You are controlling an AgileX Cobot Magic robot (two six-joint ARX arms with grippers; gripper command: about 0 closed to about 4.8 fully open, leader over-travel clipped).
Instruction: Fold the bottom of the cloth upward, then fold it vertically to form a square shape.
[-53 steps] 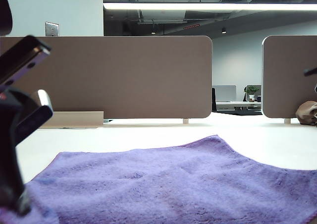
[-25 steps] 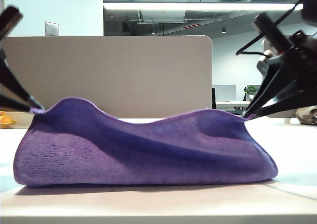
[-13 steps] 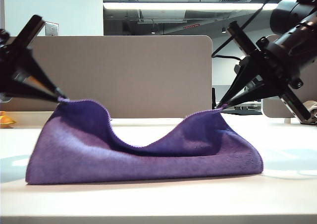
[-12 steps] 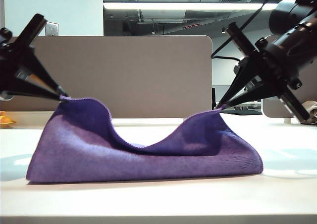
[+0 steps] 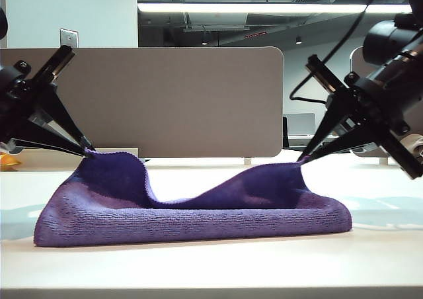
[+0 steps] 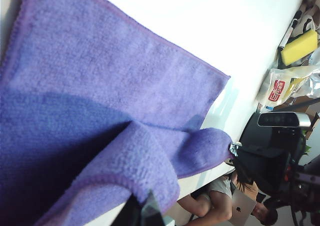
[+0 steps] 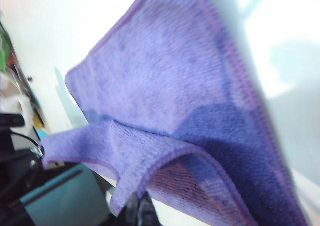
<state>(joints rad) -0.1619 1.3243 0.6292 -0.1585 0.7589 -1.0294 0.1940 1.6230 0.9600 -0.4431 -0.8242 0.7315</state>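
Note:
The purple cloth (image 5: 198,213) lies doubled over on the white table, its upper layer lifted at both ends and sagging in the middle. My left gripper (image 5: 87,151) is shut on the cloth's left corner, a little above the table. On the other side my right gripper (image 5: 302,158) pinches the right corner at about the same height. From the left wrist the cloth (image 6: 100,96) spreads below, and its hem wraps over the shut left gripper (image 6: 142,208). In the right wrist view a corner of the cloth (image 7: 190,101) is pinched by the shut right gripper (image 7: 140,206).
A beige partition (image 5: 172,100) stands behind the table. A yellow sponge (image 6: 300,46) and a printed packet (image 6: 277,88) lie past the table's edge in the left wrist view. The table's front edge (image 5: 211,289) runs just below the cloth.
Both grippers have carried the cloth's near edge up and over toward the far side, and are now higher. The folded cloth now lies less flat, with the lifted corners farther from the table.

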